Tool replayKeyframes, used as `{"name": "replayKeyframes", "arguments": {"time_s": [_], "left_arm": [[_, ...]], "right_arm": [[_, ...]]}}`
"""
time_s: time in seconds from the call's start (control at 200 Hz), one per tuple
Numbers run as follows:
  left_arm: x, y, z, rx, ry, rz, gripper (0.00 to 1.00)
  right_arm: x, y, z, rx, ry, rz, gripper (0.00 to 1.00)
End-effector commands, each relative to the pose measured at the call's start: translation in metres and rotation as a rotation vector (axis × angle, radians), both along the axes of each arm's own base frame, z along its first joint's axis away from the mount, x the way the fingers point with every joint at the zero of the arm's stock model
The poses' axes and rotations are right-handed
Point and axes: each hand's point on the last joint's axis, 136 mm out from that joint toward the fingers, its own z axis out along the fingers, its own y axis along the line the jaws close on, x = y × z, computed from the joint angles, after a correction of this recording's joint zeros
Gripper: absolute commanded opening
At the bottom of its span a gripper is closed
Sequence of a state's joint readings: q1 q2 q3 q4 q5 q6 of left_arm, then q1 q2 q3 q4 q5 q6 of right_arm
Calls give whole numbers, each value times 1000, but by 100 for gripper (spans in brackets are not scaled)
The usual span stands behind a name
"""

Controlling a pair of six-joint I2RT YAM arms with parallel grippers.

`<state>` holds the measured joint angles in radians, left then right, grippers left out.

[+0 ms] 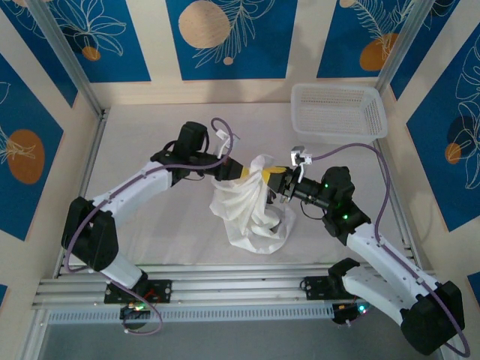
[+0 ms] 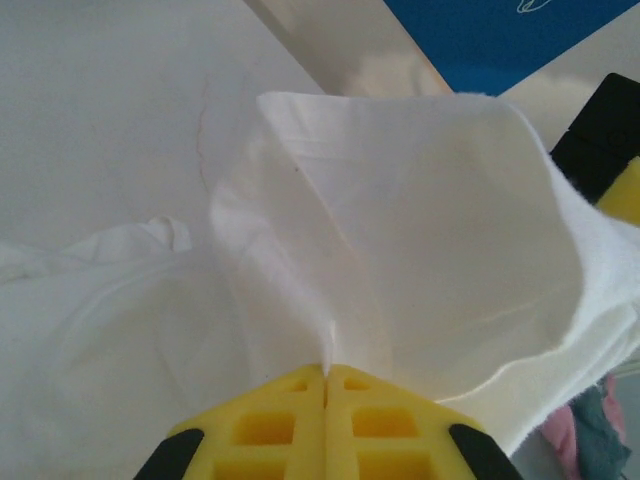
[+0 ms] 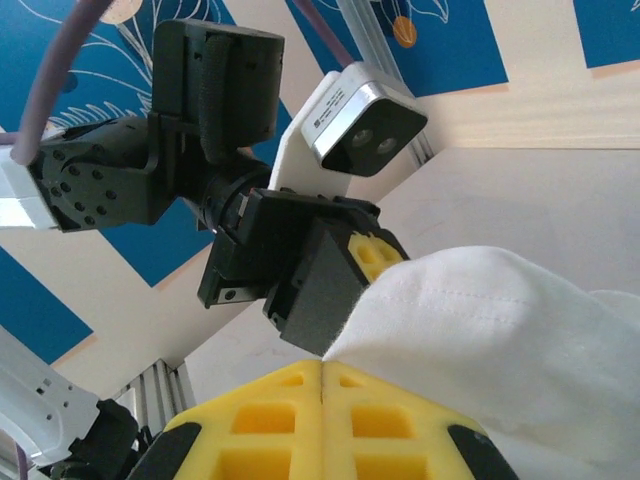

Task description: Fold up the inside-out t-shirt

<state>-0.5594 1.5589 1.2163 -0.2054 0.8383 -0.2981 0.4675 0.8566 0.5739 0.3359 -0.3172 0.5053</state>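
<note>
Now the left gripper and right gripper both pinch the white t-shirt tight, maybe by its hem; let go with the right and keep hold with the left.

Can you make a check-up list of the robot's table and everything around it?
Surface: white table, flat.
Job's things: white t-shirt, bunched, top pinched up, bottom on the table, not folded.
Clutter: white basket, far right corner, apart from the t-shirt.
Grippers: left gripper and right gripper both shut on the t-shirt, close together.
Cables: purple cable looping above each arm.
Surroundings: blue leaf-pattern panels, metal rails at near edge.
</note>
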Motion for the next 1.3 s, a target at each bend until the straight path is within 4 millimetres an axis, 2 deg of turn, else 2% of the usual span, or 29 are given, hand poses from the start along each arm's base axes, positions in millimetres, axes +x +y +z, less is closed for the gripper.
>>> {"name": "replayKeyframes", "arguments": {"time_s": [0.0, 0.055, 0.13, 0.18, 0.255, 0.33, 0.405, 0.495, 0.605, 0.725, 0.88, 0.98, 1.18, 1.295], "left_arm": [[1, 3, 47, -133, -23, 20, 0], [6, 6, 76, -223, -19, 49, 0], [10, 10, 114, -325, -24, 92, 0], [10, 12, 133, -367, -31, 104, 0], [8, 13, 151, -403, -37, 107, 0], [6, 14, 153, -402, -42, 109, 0], [5, 15, 145, -374, -38, 107, 0], [2, 15, 137, -362, -30, 100, 0], [-5, 15, 133, -356, -42, 78, 0], [-15, 13, 133, -340, -73, 41, 0], [-19, 16, 135, -323, -95, 33, 0], [-22, 17, 137, -319, -106, 31, 0], [-23, 20, 138, -306, -112, 44, 0], [-25, 20, 142, -313, -120, 38, 0]], "right_arm": [[4, -11, -11, -3, 11, -65, 0], [8, -19, -27, -23, 15, -110, 0], [18, -38, -73, -85, 50, -236, 0], [16, -46, -98, -104, 70, -276, 0], [11, -50, -113, -111, 87, -287, 0], [6, -50, -106, -114, 73, -279, 15], [4, -52, -84, -99, 21, -289, 28], [0, -53, -52, -74, -44, -286, 34], [-4, -40, -21, -50, -92, -209, 43], [3, -18, -3, -17, -20, -95, 53], [24, 8, 0, 67, 242, 101, 62], [28, 21, -7, 79, 310, 179, 70], [40, 9, -42, 88, 426, 85, 75], [38, 13, -53, 99, 491, 119, 74]]}}
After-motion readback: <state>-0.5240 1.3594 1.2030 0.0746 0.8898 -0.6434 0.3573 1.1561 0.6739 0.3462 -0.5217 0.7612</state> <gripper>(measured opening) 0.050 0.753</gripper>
